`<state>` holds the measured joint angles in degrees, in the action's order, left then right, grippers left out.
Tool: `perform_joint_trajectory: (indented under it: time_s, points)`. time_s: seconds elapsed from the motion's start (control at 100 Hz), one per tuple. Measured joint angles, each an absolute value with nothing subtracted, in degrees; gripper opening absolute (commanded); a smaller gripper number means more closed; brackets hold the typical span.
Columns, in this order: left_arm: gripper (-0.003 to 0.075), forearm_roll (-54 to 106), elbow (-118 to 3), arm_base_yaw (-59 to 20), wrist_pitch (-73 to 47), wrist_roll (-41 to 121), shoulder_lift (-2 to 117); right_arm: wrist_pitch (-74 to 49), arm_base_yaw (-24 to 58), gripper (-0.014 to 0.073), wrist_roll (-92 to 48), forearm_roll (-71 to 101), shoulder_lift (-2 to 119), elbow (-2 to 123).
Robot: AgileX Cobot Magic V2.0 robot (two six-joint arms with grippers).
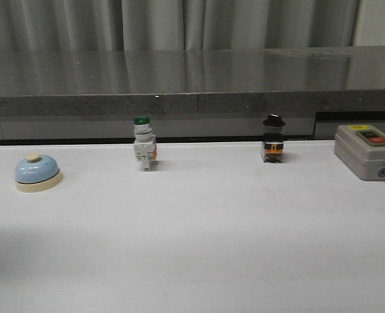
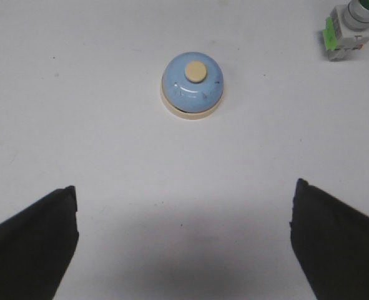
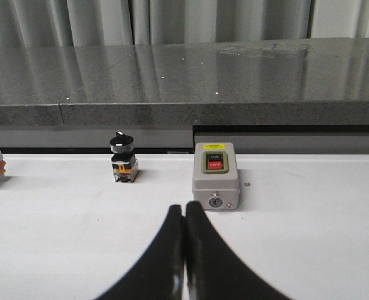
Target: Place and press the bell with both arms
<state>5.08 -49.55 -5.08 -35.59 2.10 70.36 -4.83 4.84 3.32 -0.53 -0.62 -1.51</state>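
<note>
Lighting was even and slightly dim, overhead. The dark counter (image 1: 192, 72) showed soft glare streaks. A broad soft shadow lay on the table (image 2: 78, 125) between the left gripper (image 2: 184, 240) fingers. All views were mildly soft and grainy; no obvious edge distortion.

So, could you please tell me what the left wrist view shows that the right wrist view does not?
Only the left wrist view shows the bell, seen from above, standing on the white table ahead of the wide-open left gripper. Only the right wrist view shows the black-knobbed switch, the grey box with its red and green buttons, the dark counter and the shut right gripper. Both share the table and the green-capped switch, which the right wrist view catches only at its edge.
</note>
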Motion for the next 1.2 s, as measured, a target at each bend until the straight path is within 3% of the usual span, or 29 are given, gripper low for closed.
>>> perform_joint_trajectory:
  time_s: [0.66, 1.2]
  points:
    - [0.0642, 5.0, -71.0, -7.8, -35.3, 5.0, 101.0, -4.8, 4.8, -0.0060, 3.3, -0.5, -0.6, -1.5]
    - [0.0642, 2.5, -75.5, -8.8, -34.6, 5.2, 112.2, -4.8, 4.8, -0.0060, 3.3, -0.5, -0.6, -1.5]
